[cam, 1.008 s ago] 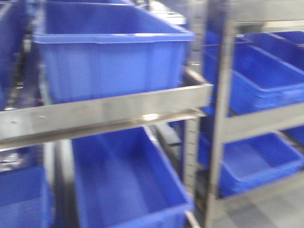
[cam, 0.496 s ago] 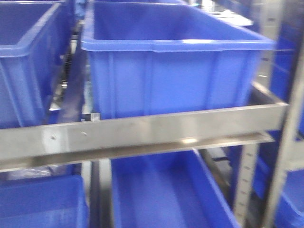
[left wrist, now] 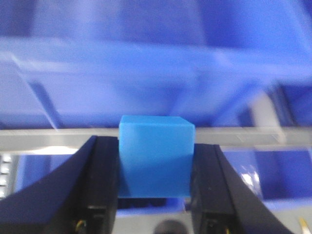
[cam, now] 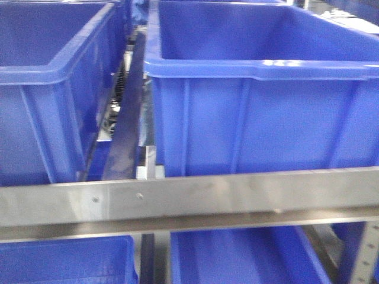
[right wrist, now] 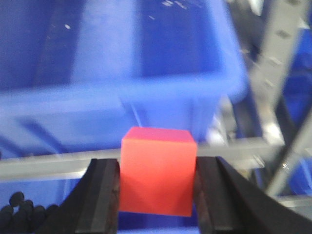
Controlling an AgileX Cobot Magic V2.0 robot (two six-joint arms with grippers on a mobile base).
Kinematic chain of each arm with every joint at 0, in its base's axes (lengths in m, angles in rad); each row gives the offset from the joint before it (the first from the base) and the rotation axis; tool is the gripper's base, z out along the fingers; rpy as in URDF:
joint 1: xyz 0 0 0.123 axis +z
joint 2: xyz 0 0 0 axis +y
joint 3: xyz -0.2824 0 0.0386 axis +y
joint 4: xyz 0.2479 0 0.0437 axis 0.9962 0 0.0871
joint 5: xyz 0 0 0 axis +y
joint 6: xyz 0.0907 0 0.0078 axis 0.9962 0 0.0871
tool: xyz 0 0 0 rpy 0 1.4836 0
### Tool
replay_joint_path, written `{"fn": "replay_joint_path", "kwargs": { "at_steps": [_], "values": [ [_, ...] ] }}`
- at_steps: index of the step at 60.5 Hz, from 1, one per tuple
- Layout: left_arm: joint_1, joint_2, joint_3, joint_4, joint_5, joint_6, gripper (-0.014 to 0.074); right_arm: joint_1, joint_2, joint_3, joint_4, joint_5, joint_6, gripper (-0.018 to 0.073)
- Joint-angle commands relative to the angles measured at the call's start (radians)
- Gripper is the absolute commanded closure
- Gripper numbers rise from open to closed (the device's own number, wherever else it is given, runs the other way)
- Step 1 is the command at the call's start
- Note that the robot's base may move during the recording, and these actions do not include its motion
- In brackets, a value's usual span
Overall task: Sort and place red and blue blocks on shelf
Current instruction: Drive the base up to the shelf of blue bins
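In the left wrist view my left gripper [left wrist: 155, 168] is shut on the blue block [left wrist: 156, 153], a small matte cube squeezed between the two black fingers. The right wrist view shows my right gripper [right wrist: 157, 187] shut on the red block [right wrist: 158, 168] in the same way. Both cubes hang in front of the shelf, whose flat steel front rail [cam: 195, 198] with screws crosses the front view from side to side. The same rail [left wrist: 243, 138] runs behind the blue block, and the rail [right wrist: 53, 165] also passes behind the red block. Neither gripper shows in the front view.
Two large blue bins [cam: 260, 83] [cam: 47, 77] stand side by side on the upper tier, with a steel divider track [cam: 127, 124] between them. More blue bins [cam: 249, 257] sit on the tier below. A perforated steel upright [right wrist: 278, 53] rises at the right in the right wrist view.
The front view has swung left across the rack: the big bin slid from left to right of frame, a second bin came in at left, and the neighbouring rack left the view.
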Motion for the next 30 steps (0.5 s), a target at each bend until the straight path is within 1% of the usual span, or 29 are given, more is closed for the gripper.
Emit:
{"fn": "replay_joint_path", "kwargs": {
  "at_steps": [1,30],
  "values": [
    [0.002,0.003,-0.028,0.007,-0.077,-0.005,0.0472,-0.007,-0.001,-0.028,-0.004,-0.087,-0.005,0.0510],
    [0.002,0.003,-0.028,0.007,-0.077,-0.005,0.0472,-0.007,-0.001,-0.028,-0.004,-0.087,-0.005,0.0510]
  ]
}}
